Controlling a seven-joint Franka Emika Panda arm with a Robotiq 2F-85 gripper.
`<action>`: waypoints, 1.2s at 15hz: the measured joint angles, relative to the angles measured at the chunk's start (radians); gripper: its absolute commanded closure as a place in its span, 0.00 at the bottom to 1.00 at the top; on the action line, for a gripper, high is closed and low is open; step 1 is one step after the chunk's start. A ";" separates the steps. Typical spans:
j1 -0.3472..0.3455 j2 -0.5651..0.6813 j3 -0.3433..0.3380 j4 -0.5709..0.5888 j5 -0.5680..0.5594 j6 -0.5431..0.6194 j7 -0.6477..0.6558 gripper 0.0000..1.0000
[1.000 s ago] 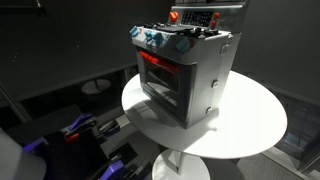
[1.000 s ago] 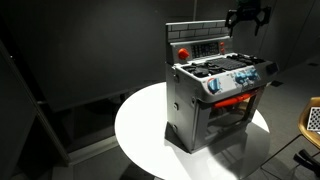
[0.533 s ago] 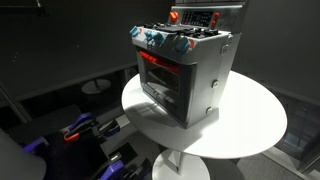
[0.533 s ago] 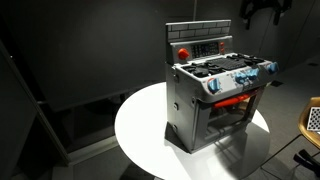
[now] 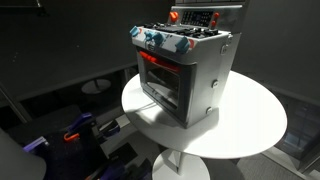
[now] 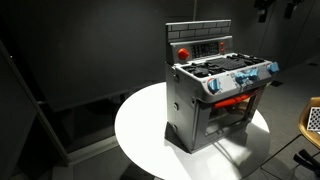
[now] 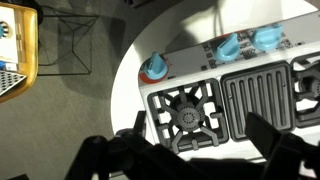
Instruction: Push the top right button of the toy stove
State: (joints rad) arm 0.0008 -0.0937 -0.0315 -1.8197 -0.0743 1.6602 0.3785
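Note:
The toy stove (image 5: 187, 72) stands on a round white table; it is silver-grey with a red-handled door, blue knobs and a black cooktop. It shows in both exterior views (image 6: 214, 98). Its raised back panel (image 6: 198, 44) has a red button (image 6: 182, 52) at one end. My gripper (image 6: 275, 9) hangs high above and beyond the stove, cut by the frame's top edge. In the wrist view my gripper (image 7: 205, 142) is open and empty, its dark fingers spread over the cooktop (image 7: 232, 98) far below, with the blue knobs (image 7: 229, 46) beyond.
The white table (image 5: 252, 122) reaches a little past the stove on all sides (image 6: 140, 122). A yellow chair stands on the floor beside it, also in the wrist view (image 7: 16, 50). Blue and orange clamps sit on my dark stand.
My gripper has risen up and away from the back panel, from level with the panel's top to the upper edge of the exterior view. The stove has not moved.

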 measured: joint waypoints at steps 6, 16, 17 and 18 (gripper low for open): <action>0.000 -0.156 0.000 -0.119 0.004 -0.061 -0.073 0.00; -0.001 -0.277 0.002 -0.228 0.005 -0.098 -0.095 0.00; -0.001 -0.276 0.003 -0.228 0.005 -0.098 -0.095 0.00; -0.002 -0.276 0.003 -0.228 0.005 -0.098 -0.095 0.00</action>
State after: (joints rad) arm -0.0007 -0.3693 -0.0282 -2.0477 -0.0698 1.5624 0.2832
